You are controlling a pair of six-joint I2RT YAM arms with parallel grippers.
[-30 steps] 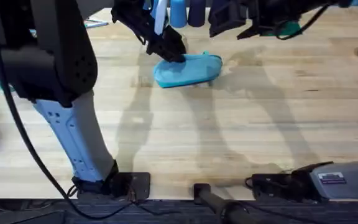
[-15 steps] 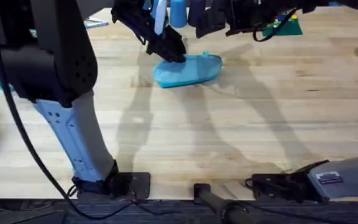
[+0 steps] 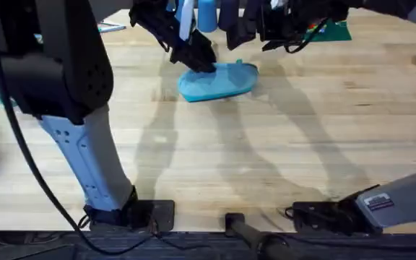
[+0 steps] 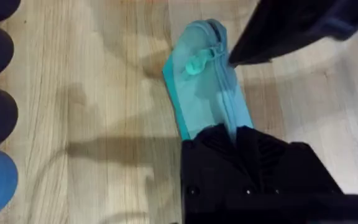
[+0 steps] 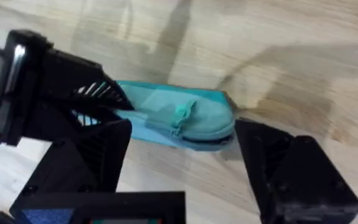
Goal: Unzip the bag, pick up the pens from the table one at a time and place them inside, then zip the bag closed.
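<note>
Counter [image 3: 280,152]: light wood planks, takes up most of the overhead view.

Left arm: big and dark at the left of the overhead view, reaching up to the far middle of the counter.

Right arm: comes in from the upper right of the overhead view, dark, with cables around it.

Bag [image 3: 217,80]: light-blue pouch standing on the far middle of the counter, long axis roughly left-right. Zipper runs along its top, with a small teal pull [image 5: 180,112] lying near the end of the bag away from the left pincer.

Left pincer [image 3: 199,58]: on the left end of the bag, black fingers [image 4: 225,142] clenched on the fabric at the zipper line, grasping the bag [image 4: 207,87].

Right pincer [image 3: 245,27]: just beyond the bag's right end, fingers spread apart, released, one on either side of the bag's end in the right wrist view, holding nothing. Whether it touches the bag [image 5: 182,118] can't be told.

Blue cylinders [image 3: 206,14]: upright at the far edge, just behind the bag.
</note>
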